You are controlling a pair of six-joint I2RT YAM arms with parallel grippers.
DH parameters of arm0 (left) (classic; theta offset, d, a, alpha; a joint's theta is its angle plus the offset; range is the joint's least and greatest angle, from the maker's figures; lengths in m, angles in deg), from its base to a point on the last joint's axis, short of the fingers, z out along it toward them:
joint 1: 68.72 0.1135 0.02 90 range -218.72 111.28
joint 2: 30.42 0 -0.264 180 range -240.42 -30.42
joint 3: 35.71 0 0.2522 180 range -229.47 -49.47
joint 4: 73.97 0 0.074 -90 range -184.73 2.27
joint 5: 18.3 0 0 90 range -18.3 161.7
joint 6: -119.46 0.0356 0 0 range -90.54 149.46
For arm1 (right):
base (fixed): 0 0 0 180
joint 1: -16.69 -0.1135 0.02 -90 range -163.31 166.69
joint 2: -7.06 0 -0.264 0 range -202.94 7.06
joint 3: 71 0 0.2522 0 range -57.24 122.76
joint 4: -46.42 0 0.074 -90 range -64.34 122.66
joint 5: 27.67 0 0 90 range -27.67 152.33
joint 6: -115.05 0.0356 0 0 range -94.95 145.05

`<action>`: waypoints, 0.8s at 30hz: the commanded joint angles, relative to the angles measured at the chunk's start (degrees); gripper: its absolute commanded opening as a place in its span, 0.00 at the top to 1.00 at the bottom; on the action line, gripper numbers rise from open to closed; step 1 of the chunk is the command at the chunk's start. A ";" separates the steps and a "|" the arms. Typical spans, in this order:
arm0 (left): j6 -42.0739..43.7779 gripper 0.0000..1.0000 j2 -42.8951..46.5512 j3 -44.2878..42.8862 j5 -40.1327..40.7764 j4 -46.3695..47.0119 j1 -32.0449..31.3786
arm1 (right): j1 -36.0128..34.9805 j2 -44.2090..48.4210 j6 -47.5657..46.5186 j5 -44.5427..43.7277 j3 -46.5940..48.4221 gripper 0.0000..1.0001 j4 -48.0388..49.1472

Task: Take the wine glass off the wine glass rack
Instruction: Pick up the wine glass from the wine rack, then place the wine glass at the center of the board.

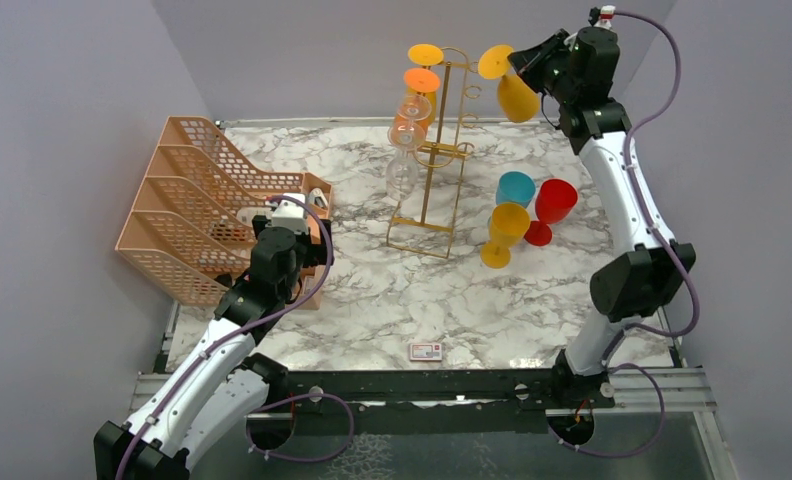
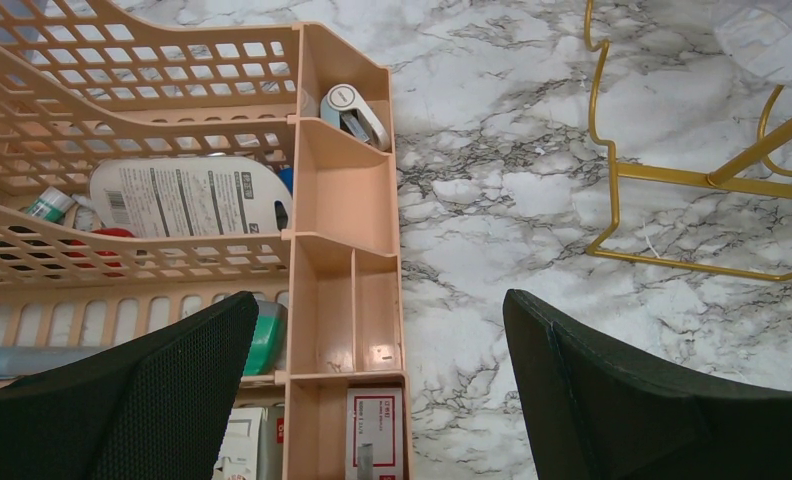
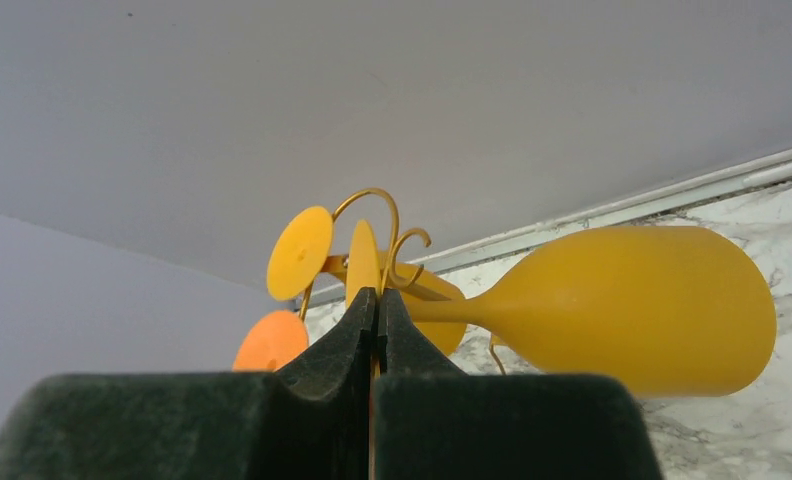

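The gold wire wine glass rack (image 1: pixel 438 150) stands at the back middle of the marble table. My right gripper (image 1: pixel 528 64) is high up, just right of the rack's top hooks, shut on the foot disc of a yellow wine glass (image 1: pixel 517 98). In the right wrist view the jaws (image 3: pixel 377 296) pinch the thin disc edge-on, and the glass's bowl (image 3: pixel 637 310) sticks out to the right. A yellow-footed glass (image 1: pixel 425 54), an orange-footed glass (image 1: pixel 421 80) and a clear glass (image 1: pixel 403 172) hang on the rack's left side. My left gripper (image 2: pixel 377 385) is open and holds nothing, over the middle of the organiser's right edge.
A peach mesh organiser (image 1: pixel 187 200) with small items fills the left side. A teal glass (image 1: pixel 516 186), a red glass (image 1: pixel 555 201) and a yellow glass (image 1: pixel 506 226) stand right of the rack. A small card (image 1: pixel 425 350) lies near the front edge.
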 commanded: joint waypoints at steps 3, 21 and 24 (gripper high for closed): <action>0.09 0.01 0.99 -1.09 0.20 -0.29 0.29 | -0.06 14.09 -4.43 -0.38 -12.02 0.99 6.11; -1.40 0.01 2.10 -1.89 -2.17 -0.94 0.36 | -0.09 47.65 -2.38 35.68 -46.37 0.99 6.19; -3.58 0.01 3.10 -2.24 -3.75 -1.36 0.34 | -0.10 49.76 -2.73 42.46 -48.80 0.99 5.65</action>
